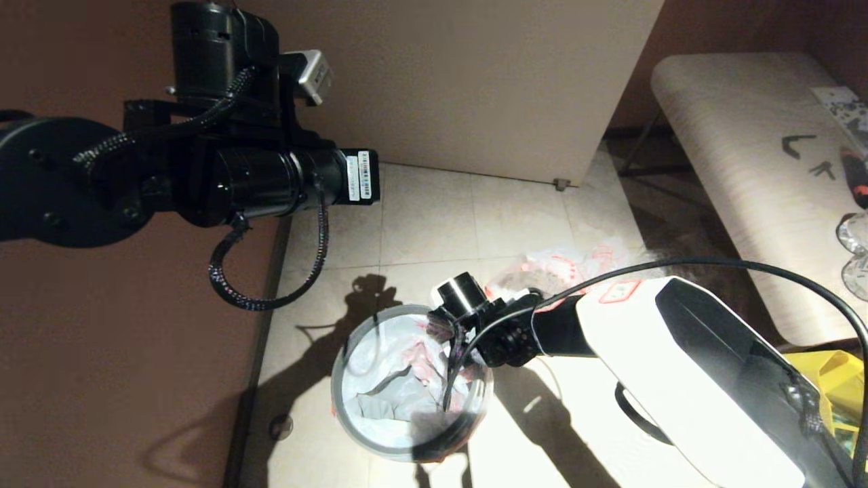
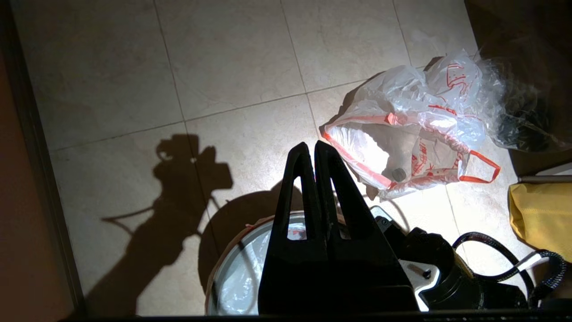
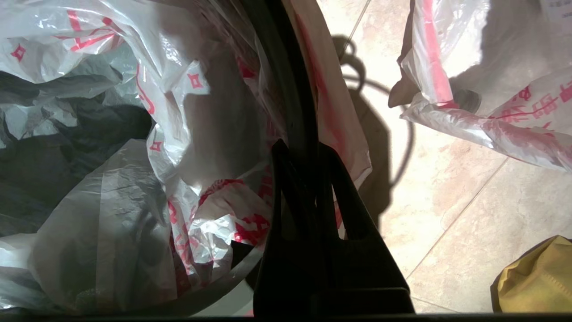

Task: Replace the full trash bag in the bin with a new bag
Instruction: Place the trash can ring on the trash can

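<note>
Your left arm (image 1: 203,163) is all black, a glossy cylinder wearing a white barcode label (image 1: 363,175), with braided cable looping beneath toward 6 o'clock. Your right arm (image 1: 692,366) has a white shell with a black inset panel and a thin black cable arching overhead. Both grippers show black, triangular, slotted fingers (image 2: 308,197).

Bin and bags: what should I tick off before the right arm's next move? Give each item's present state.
1. Full trash bag out of the bin, lying on the floor beside it: ok.
2. New bag inside the bin: ok.
3. New bag spread smoothly open: not ok, it lies crumpled.
4. Bag edge draped over the rim all round: cannot tell.
5. Right gripper shut on the bag edge at the rim: ok.
6. Left gripper raised above the bin, shut, empty: ok.
</note>
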